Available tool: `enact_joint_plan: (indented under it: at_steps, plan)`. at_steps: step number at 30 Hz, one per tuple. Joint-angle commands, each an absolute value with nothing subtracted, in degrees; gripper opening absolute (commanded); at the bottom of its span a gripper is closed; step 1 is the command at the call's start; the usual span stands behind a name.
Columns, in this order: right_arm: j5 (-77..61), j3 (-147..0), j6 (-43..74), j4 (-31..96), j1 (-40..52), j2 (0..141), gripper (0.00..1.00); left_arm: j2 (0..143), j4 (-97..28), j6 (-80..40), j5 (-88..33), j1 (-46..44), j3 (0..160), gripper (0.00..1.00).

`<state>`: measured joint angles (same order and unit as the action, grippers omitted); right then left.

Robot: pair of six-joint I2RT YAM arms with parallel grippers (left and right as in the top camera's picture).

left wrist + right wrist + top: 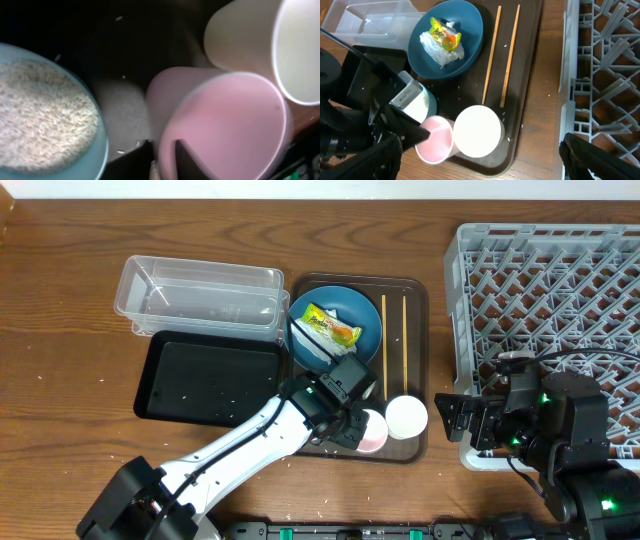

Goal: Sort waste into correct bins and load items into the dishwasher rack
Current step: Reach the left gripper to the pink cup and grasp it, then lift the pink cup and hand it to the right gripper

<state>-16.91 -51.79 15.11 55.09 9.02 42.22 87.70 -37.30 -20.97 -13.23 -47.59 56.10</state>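
Note:
My left gripper (356, 425) is shut on the rim of the small pink cup (225, 130), one finger inside and one outside; the cup tilts at the brown tray's front edge. The small white cup (406, 416) stands right beside it. The white bowl with the light blue rim (45, 120) holds rice, just left of the pink cup. The dark blue plate (345, 315) carries the yellow-green wrapper (330, 328) and white tissue (437, 50). Two chopsticks (394, 330) lie right of the plate. My right gripper (480, 150) is open and empty, between tray and dishwasher rack (550, 300).
The clear tub (200, 292) and the black tray (210, 375) lie left of the brown serving tray (420, 310). Loose rice grains dot the black tray, the brown tray and the table. The rack fills the right side.

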Motion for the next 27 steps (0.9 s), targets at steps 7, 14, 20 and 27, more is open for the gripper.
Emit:
enact_joint_plan:
  at_steps: [7,14,20,27]
  plan:
    - [-19.0,-52.8,15.9,55.2,8.9,42.0,0.99,78.4,-40.2,-21.1,-15.1,-42.5,59.5,0.06]
    - [-29.5,-52.8,15.8,51.6,8.9,42.0,0.99,69.8,-38.5,-16.3,-40.4,-26.2,59.6,0.06]
    - [-47.1,-52.8,15.9,38.5,10.5,42.9,0.96,70.5,-33.9,-12.4,-76.3,-11.9,59.6,0.06]
    - [-53.2,-52.8,19.9,22.7,17.2,47.7,0.93,71.0,-30.9,-14.2,-90.1,-8.4,59.6,0.06]
